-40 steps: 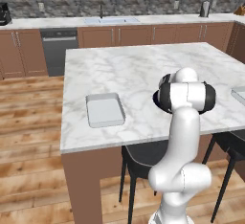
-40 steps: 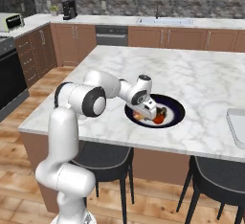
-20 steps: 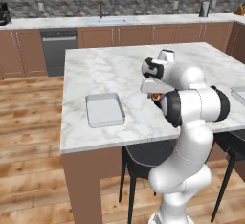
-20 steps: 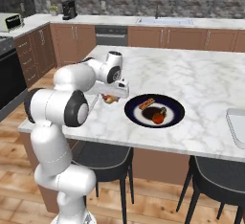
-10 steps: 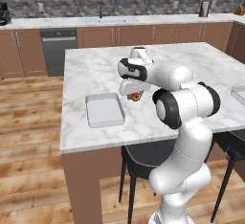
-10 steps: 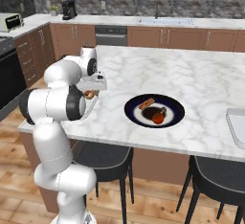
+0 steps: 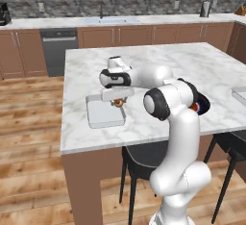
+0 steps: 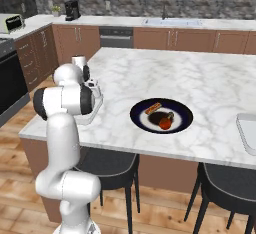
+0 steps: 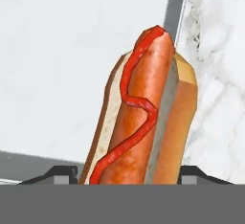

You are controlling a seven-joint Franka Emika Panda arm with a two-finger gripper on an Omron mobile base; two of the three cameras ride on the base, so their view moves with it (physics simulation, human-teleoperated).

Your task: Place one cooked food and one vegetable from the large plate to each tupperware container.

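Note:
A hot dog [image 9: 143, 117], a sausage in a bun with a ketchup squiggle, is clamped between the fingers of my gripper [image 7: 117, 102], which is shut on it. It hangs just above the right rim of the left tupperware container [image 7: 102, 115], whose pale floor [image 9: 72, 65] lies under its left side. Further right on the island, the large plate [image 8: 138, 109] holds a sausage-like piece [image 8: 152, 109], a dark item and a red-orange round item [image 8: 165, 123]. The second tupperware container [image 8: 248, 132] lies at the island's far right edge.
The marble island top [image 7: 158, 58] stretches wide behind the container and the plate. Black stools [image 8: 105, 165] stand under the near edge. A back counter with a sink [image 7: 103, 20] runs along the wall.
The arm has swung left from the large plate, carrying the hot dog across the counter to the left container's right rim. The plate and both containers have stayed put.

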